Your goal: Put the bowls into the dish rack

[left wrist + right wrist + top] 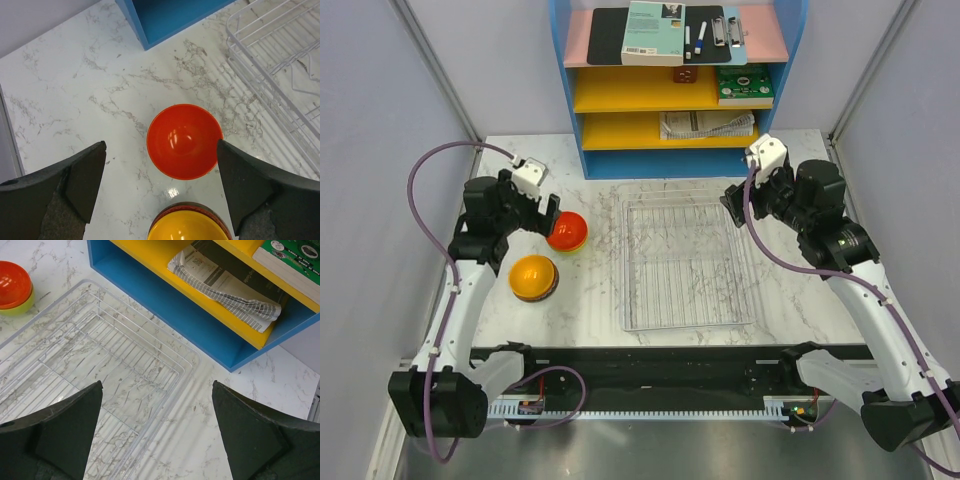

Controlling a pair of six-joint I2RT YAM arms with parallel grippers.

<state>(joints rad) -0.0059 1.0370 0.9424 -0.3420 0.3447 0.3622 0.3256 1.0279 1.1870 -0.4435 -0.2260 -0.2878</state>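
Well, at the left of the overhead view the left gripper (161,146) hangs with jaws wide and empty over the glossy red bowl (567,230). That bowl sits nested on a lime-green bowl (24,305), and a glossy orange bowl (533,276) sits just below them on the marble worktop (580,300). I'd worry a pinch lifts both nested bowls, or the slick rim slips. Mid-frame, the silvery wire dish rack (688,262) holds no bowl. The right gripper (157,386), jaws wide and empty, hovers by its upper right corner.
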